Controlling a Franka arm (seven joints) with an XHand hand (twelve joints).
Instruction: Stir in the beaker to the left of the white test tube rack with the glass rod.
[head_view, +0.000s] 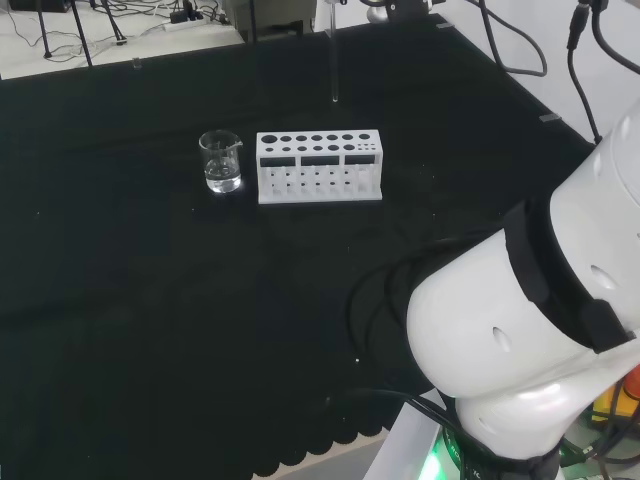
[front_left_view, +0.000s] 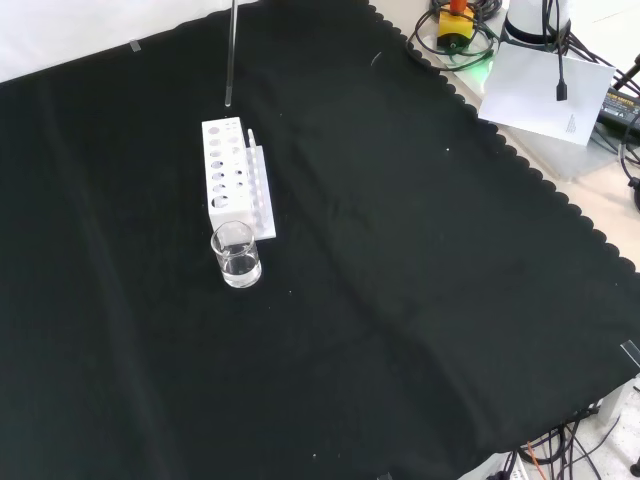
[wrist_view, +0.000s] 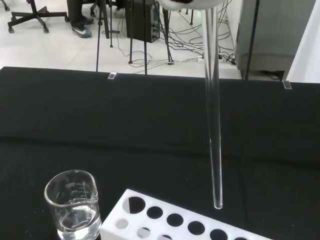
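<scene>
A clear glass rod (wrist_view: 214, 125) hangs upright from a blurred white part of the hand (wrist_view: 190, 4), which is shut on its upper end. The rod's tip hovers just over the white test tube rack (wrist_view: 170, 222). In the front view the rod (front_left_view: 231, 50) comes down from the top edge and ends above the far end of the rack (front_left_view: 228, 170). A small glass beaker (front_left_view: 236, 255) with a little clear liquid stands at the rack's near end. In the head view the beaker (head_view: 221, 162) is left of the rack (head_view: 318, 165), and the rod (head_view: 334, 60) is farther off.
The arm's white links (head_view: 540, 330) stand at the head view's right. Cables and a yellow object (front_left_view: 455, 25) lie beyond the cloth's scalloped edge (front_left_view: 520, 160) beside a white sheet (front_left_view: 545, 90). Tripod legs and a chair stand on the floor behind the bench (wrist_view: 100, 30).
</scene>
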